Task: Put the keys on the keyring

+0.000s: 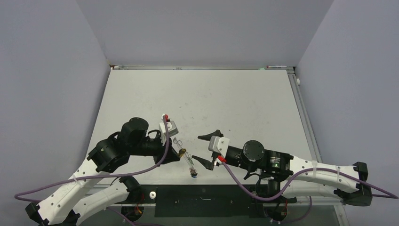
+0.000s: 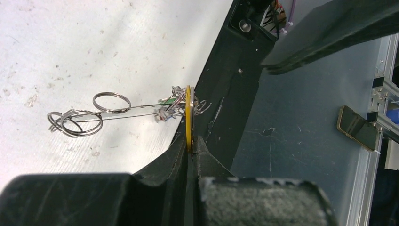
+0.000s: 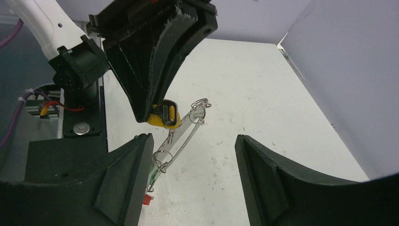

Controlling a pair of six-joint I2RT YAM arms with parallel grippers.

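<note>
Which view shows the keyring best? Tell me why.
Right wrist: the keyring shows as a long open loop against the table. Left wrist sees its rings clearly but the long loop nearly edge-on; top external shows only a tiny glint.

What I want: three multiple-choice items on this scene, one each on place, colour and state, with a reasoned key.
1. The keyring is: A) between the two grippers, by the table's near edge; B) at the far right corner; C) off the table.
2. The tag in the left gripper is: A) purple; B) white; C) yellow.
3. The right gripper is: A) shut on the keyring; B) open, holding nothing; C) shut on a key.
Key: 1 A, the top view shows it there; 2 C, the clamped tag shows yellow; 3 B, its jaws stand wide apart.
</note>
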